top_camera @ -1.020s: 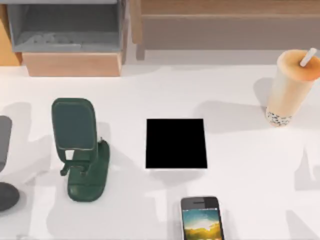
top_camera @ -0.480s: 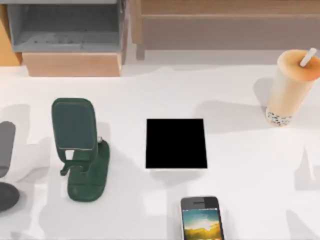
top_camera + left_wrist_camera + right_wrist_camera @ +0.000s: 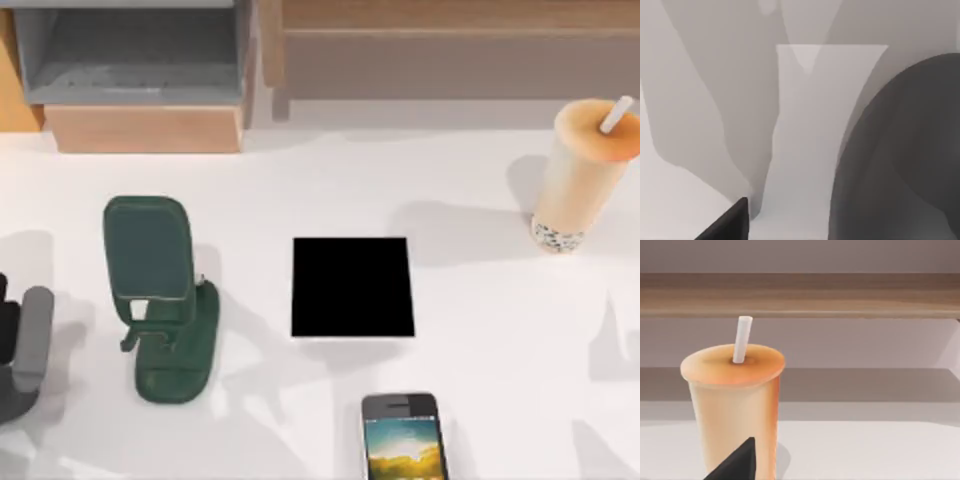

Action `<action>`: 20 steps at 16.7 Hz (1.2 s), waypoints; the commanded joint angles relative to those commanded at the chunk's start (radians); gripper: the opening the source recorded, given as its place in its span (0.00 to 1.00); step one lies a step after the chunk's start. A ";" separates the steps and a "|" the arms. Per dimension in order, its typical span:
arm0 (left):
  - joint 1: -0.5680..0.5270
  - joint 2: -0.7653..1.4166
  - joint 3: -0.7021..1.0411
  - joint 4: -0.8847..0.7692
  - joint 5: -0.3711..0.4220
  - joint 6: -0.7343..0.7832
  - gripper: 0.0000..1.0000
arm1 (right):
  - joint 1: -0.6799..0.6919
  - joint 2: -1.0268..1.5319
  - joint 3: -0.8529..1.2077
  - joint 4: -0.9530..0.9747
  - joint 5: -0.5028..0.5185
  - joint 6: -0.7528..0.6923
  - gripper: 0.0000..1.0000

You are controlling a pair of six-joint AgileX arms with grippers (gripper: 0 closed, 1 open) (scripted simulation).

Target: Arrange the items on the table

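Counter (image 3: 470, 170): broad, flat, plain white, carrying every item listed below.

Drink cup (image 3: 580, 180): tall, orange-beige, upright, with a white straw (image 3: 616, 113) rising from its lid; stands at the counter's far right, near the back. The right wrist view shows the same cup close up in front of a wooden shelf (image 3: 805, 295).

Smartphone (image 3: 403, 436): silver-rimmed, colourful screen facing up, lying flat at the near edge, right of centre and partly cut off by the frame.

Black square pad (image 3: 352, 287): flat at the counter's centre, just behind the smartphone and apart from it.

Green phone stand (image 3: 160, 300): dark green, upright, left of the pad and apart from it.

Computer mouse (image 3: 15, 400): dark grey, at the far left edge (mostly cut off from above); the left wrist view shows its rounded body large and close.

Left gripper (image 3: 22, 335): at the counter's left edge, directly above the mouse; whether its fingers are spread or pressed together cannot be told.

Wooden shelf unit with grey compartment (image 3: 130, 60): along the back edge, left.
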State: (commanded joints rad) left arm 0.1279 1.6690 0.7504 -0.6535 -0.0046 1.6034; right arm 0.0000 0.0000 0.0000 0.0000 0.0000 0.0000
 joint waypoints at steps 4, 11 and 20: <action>0.000 0.005 -0.007 0.010 0.000 0.000 1.00 | 0.000 0.000 0.000 0.000 0.000 0.000 1.00; 0.000 0.005 -0.007 0.010 0.000 0.000 0.55 | 0.000 0.000 0.000 0.000 0.000 0.000 1.00; 0.000 0.005 -0.007 0.010 0.000 0.000 0.00 | 0.000 0.000 0.000 0.000 0.000 0.000 1.00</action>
State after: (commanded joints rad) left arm 0.1282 1.6745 0.7438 -0.6437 -0.0046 1.6038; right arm 0.0000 0.0000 0.0000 0.0000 0.0000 0.0000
